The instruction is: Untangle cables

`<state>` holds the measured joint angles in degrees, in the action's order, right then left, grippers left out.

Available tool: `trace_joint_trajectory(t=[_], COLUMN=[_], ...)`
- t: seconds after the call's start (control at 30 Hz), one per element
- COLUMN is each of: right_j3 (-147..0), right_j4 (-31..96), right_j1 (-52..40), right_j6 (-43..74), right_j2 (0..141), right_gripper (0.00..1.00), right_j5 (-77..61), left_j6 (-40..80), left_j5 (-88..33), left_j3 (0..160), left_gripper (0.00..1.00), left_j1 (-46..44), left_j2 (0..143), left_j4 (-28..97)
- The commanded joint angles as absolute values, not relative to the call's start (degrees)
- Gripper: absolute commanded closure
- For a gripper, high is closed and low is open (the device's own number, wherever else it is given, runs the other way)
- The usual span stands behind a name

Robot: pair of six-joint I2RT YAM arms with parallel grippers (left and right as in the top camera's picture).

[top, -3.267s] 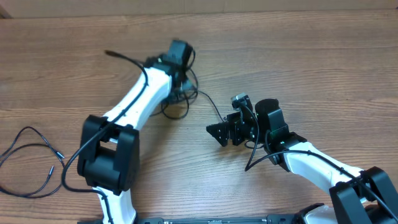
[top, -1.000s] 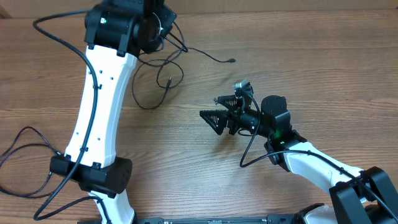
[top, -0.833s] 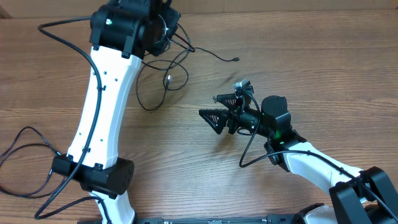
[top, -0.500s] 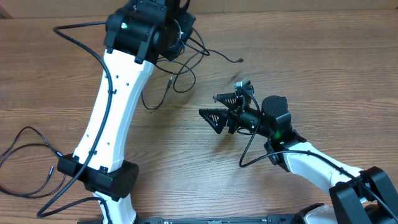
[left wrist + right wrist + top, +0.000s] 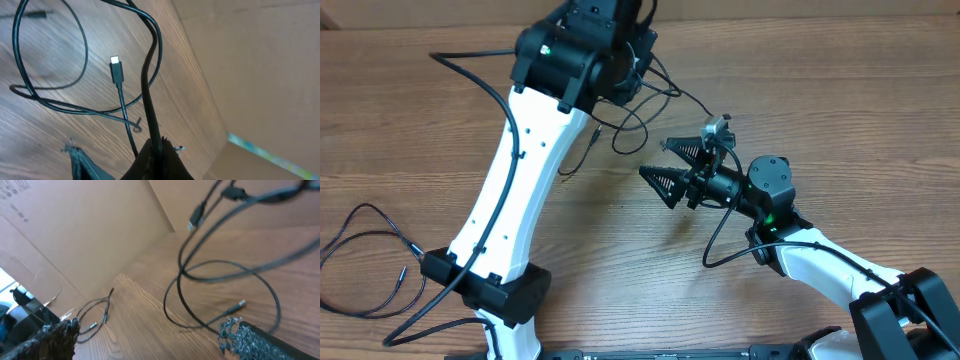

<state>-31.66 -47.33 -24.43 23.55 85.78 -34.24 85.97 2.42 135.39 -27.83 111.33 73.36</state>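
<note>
Overhead: cables (image 5: 677, 93) hang looped at far centre, held up, probably so tangles fall open. The right gripper (image 5: 655, 158), jaws apart, sits just right of them.
Left wrist: left gripper (image 5: 155, 150) clamped on the cables.
Right wrist: loops ahead, plugs dangling.

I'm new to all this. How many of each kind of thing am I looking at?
Robot arms: 2, the left arm and the right arm.
Black cable bunches: 2, the lifted bunch and the loose bunch lying on the table.
Total: 4.
</note>
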Motion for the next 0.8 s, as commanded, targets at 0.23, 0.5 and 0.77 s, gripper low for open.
trace_joint_trajectory(t=[0.23,0.5,0.77], right_j3=[-32.3,-32.3,-32.3], right_j4=[-49.2,-49.2,-49.2], right_j1=[-24.7,-24.7,-24.7], right_j6=[24.2,24.3,24.3], right_j2=[86.0,86.0,86.0], right_gripper=[0.00,0.00,0.03], right_j5=[-31.9,-27.2,-25.9], left_j6=[89.4,89.4,89.4], left_j5=[3.9,2.9,2.9], left_j3=[136.1,136.1,136.1], left_gripper=[0.95,0.96,0.96], left_j1=[-31.3,-34.2,-37.0], left_j2=[112.2,112.2,112.2], left_j4=[74.1,75.3,76.0])
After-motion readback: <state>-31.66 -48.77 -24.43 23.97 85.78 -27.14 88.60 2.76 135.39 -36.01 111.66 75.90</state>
